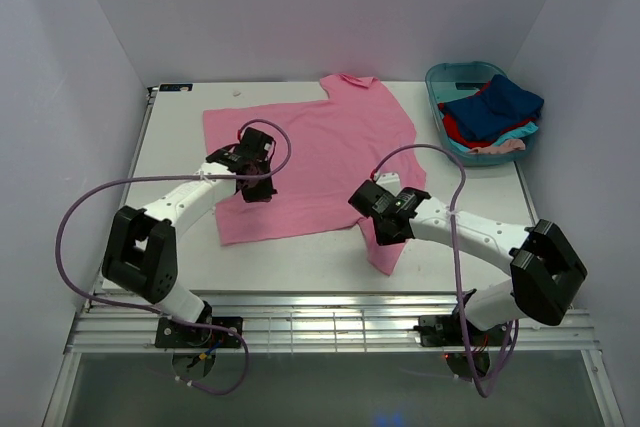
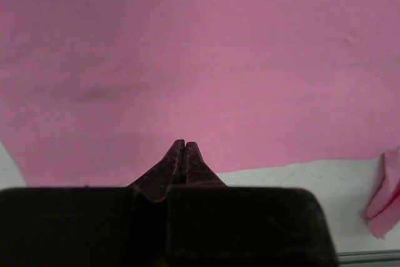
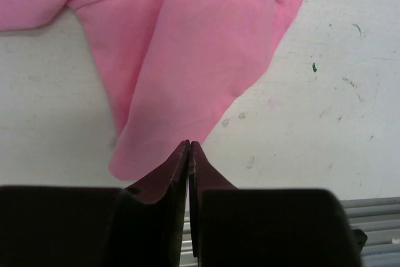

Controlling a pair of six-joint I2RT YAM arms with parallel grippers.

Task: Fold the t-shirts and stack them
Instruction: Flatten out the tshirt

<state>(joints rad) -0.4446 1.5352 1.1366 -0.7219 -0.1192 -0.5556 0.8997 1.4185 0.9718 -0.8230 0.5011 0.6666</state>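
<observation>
**Setting up the first fold of the pink t-shirt**

The pink t-shirt (image 1: 310,162) lies spread on the counter (image 1: 300,259), collar at its right edge. One sleeve (image 3: 187,79) trails off its near right corner. The other t-shirts (image 1: 495,112) sit heaped in the teal tub (image 1: 436,97), off to the right of that collar.

The left hand (image 1: 258,185) sits over the shirt's left part, fingers pressed together with no cloth between them. The right hand (image 1: 388,230) is at the tip of the trailing sleeve, fingers likewise together and empty.

No fold looks started. To do it well, each hand likely needs to part its fingers and pinch a single layer at the shirt's edge. The sleeve should go in over the body first. Both hands should then lift together, so the cloth stays taut and lands without creases or bunching along the new edge
</observation>
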